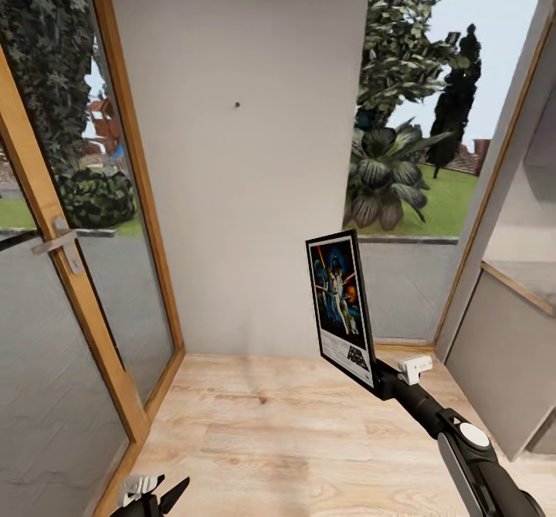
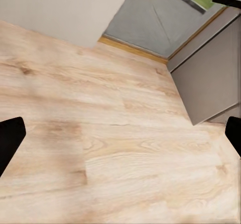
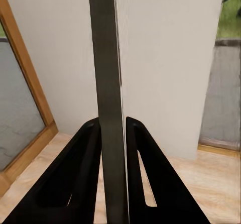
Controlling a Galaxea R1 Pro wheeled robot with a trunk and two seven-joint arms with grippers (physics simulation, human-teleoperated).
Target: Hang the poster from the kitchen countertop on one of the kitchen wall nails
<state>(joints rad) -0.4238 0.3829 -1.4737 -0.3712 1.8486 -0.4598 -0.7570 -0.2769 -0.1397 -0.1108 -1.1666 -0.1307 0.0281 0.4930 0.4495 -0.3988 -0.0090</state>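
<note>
My right gripper (image 1: 380, 380) is shut on the bottom edge of the poster (image 1: 340, 307) and holds it upright above the wooden floor, its colourful face towards me. In the right wrist view the poster (image 3: 107, 73) appears edge-on as a thin dark strip clamped between the two black fingers (image 3: 85, 174). The wall nail (image 1: 237, 104) is a small dark dot high on the pale grey wall panel, up and to the left of the poster and apart from it. My left gripper (image 1: 157, 494) hangs low and open over the floor, empty. The kitchen countertop is in view at the right edge.
A glass door with a wooden frame and metal handle (image 1: 55, 242) stands on the left. A window with garden plants (image 1: 401, 161) is to the right of the wall panel. A grey cabinet-like block (image 1: 502, 347) juts in at the right. Pale wooden floor (image 1: 293, 440) lies ahead.
</note>
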